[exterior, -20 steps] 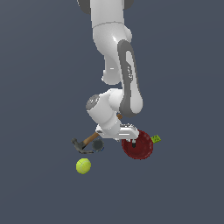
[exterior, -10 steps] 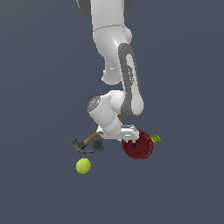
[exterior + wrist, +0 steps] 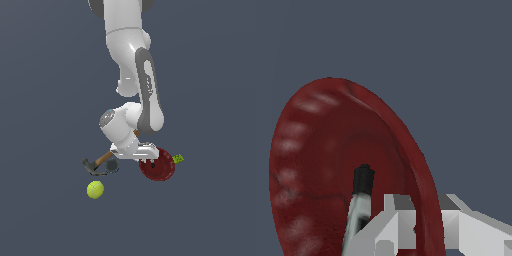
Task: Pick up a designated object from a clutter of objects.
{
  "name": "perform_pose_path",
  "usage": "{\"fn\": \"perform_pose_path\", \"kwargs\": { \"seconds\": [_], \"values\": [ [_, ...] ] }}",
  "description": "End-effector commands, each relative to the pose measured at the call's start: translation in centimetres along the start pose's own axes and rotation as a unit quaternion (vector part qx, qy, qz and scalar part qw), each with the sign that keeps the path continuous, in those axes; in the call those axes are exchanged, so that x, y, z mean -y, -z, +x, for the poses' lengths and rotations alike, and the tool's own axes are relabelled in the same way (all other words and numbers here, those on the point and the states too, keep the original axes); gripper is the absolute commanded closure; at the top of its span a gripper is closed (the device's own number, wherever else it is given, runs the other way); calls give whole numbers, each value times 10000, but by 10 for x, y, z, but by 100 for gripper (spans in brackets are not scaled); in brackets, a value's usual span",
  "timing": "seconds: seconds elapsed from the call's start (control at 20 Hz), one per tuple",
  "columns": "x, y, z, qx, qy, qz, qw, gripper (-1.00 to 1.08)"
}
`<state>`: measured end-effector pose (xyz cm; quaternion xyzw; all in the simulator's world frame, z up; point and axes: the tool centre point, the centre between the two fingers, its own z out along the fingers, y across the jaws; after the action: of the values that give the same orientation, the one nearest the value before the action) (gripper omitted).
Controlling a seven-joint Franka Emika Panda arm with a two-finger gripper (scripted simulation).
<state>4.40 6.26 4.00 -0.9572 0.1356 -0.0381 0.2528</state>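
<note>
Nothing is shifting noticeably since the earlier frames: we are seeing arm and objects in the same places. We are observing the gripper [image 3: 150,159] straddling the rim of the red bowl [image 3: 158,167], one finger [image 3: 360,197] inside it and the other outside, pinching the wall. We are noting the bowl lying toward the exterior view's right, with the green block [image 3: 178,159] just beside it, the hammer [image 3: 98,164] and blue cup [image 3: 112,165] to its left, and the tennis ball [image 3: 95,189] apart.

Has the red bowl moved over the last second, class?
No. The red bowl keeps its spot beside the hammer and tennis ball in the exterior view.
</note>
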Motion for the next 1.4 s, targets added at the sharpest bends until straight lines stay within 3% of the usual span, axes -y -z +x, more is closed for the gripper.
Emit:
{"fn": "perform_pose_path", "kwargs": {
  "seconds": [0.0, 0.5, 1.35],
  "values": [
    [0, 7, 2, -12, 0, 1, 10000, 108],
    [3, 73, 12, -9, -10, -10, 10000, 108],
    [11, 269, 46, -6, -20, -40, 10000, 108]
  ]
}}
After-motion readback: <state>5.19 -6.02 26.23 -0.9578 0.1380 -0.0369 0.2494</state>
